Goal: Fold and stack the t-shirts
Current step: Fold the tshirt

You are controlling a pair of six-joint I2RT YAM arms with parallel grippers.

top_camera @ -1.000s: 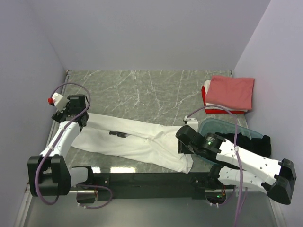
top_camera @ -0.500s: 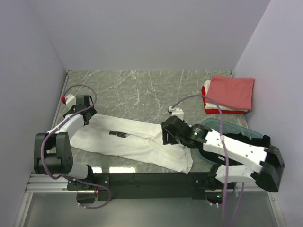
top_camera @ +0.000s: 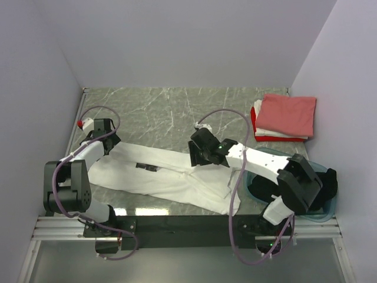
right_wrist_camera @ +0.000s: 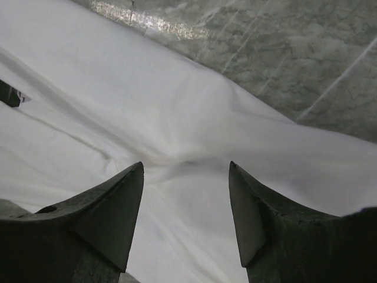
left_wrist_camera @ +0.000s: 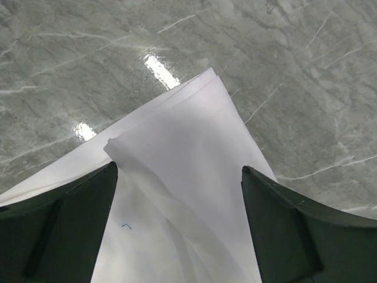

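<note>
Risk: only the top ply of the long white cotton t-shirt with dark print [top_camera: 171, 171] could get pinched, so the fold would be wrecked tbh.
Shirt spot: stretched across the table [top_camera: 153, 106], 9 to 4 o'clock.
Left claw [left_wrist_camera: 177, 171]: spread wide, nothing held, shirt corner framed.
Right claw [right_wrist_camera: 185, 171]: parted, empty, poised over mid-shirt.

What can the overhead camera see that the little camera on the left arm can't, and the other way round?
Only the overhead view shows both arms, the folded pile of shirts with salmon-pink on top, and the teal tub. Only the left wrist view shows a layered corner of the white shirt close up, between the open fingers of the left gripper. Both show that shirt and the marble table.
</note>
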